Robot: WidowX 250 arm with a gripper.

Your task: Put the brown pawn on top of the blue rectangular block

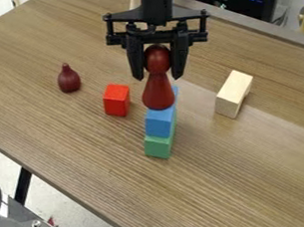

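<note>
Black gripper (pixel 158 76) hangs at the upper middle, shut on the head of the brown pawn (pixel 158 91). The pawn is upright, its wide base down, over the top of the blue rectangular block (pixel 161 123). Whether the base touches the block cannot be told from this angle. The pawn hides much of the block's top face. Beneath the blue block is a green block (pixel 159 146), its lower front side showing.
Left of the stack stands a red block (pixel 117 100), with a small dark red pear-shaped piece (pixel 69 79) farther left. A pale wooden block (pixel 233 94) lies to the right. The wooden table's near edge (pixel 63 197) slants across the lower left.
</note>
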